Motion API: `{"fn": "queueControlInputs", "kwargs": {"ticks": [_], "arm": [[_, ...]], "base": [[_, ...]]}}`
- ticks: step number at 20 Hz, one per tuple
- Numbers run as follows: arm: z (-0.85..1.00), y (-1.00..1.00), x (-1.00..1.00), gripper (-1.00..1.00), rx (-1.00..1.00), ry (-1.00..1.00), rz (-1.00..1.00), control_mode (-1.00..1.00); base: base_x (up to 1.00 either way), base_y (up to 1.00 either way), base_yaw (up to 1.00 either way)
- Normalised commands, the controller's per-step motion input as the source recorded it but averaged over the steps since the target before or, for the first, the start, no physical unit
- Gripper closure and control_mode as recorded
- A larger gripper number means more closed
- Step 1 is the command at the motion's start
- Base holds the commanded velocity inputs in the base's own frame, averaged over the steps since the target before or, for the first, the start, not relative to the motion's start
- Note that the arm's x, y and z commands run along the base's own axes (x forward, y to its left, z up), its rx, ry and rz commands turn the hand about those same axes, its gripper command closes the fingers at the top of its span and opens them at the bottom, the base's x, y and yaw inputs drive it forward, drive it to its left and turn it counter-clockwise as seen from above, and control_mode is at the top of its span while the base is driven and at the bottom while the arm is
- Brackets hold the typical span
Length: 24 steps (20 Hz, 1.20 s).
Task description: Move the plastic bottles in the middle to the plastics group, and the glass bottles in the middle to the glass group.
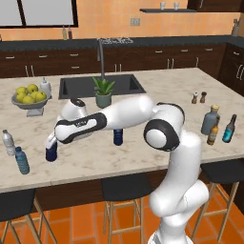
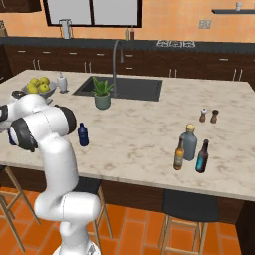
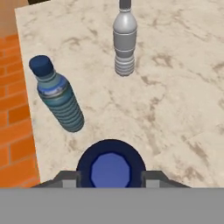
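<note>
Navy bottle (image 3: pixel 110 168) sits between the gripper (image 3: pixel 111 178) fingers, which pinch its sides.
It stands near the island's (image 1: pixel 157 86) front-left corner, beside the ribbed teal bottle (image 3: pixel 58 97) and clear bottle (image 3: pixel 124 40); no label is readable.

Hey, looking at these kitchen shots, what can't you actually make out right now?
- Gripper: hand view shows its tips beside the navy bottle, but not whether they touch; left base view, they show only small, at its top.
- Amber bottle: label too small to read.
- Clear bottle: cap cut off by the hand view's top edge.
</note>
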Motion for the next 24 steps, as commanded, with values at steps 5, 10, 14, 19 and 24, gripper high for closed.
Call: {"fn": "queueControlInputs", "kwargs": {"ticks": [5, 10, 14, 19, 24], "arm": [[0.00, 0.21, 0.22, 1.00, 0.00, 0.05, 0.00, -1.00], [0.00, 0.36, 0.16, 1.00, 0.00, 0.00, 0.00, -1.00], [0.00, -0.03, 0.05, 1.00, 0.00, 0.00, 0.00, -1.00], [0.06, -0.26, 0.00, 1.00, 0.01, -0.07, 0.00, -1.00], [0.28, -0.46, -0.03, 1.00, 0.01, -0.09, 0.00, -1.00]], "base": [[0.00, 0.00, 0.00], [0.00, 0.00, 0.00], [0.00, 0.00, 0.00], [0.00, 0.00, 0.00], [0.00, 0.00, 0.00]]}}
